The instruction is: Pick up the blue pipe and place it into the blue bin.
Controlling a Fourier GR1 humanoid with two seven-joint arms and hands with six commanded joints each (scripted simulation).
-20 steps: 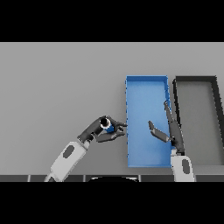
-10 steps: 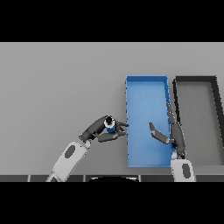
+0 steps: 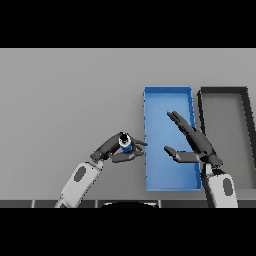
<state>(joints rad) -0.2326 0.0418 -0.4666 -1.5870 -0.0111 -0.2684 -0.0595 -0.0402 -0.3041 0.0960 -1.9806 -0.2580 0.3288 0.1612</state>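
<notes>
The blue pipe is a short blue cylinder with a pale open end, held just left of the blue bin. My left hand has its fingers and thumb curled round the pipe, fingertips reaching the bin's left wall. My right hand hovers over the bin's right half, fingers straight and spread, thumb out, holding nothing. The bin is a long rectangular blue tray, empty inside.
A dark grey bin of similar shape stands right beside the blue bin, on its right. The grey table stretches away to the left and back.
My left hand has carried the pipe a little to the right, closer to the blue bin's left wall. The right hand has stayed over the bin but has clearly moved.
</notes>
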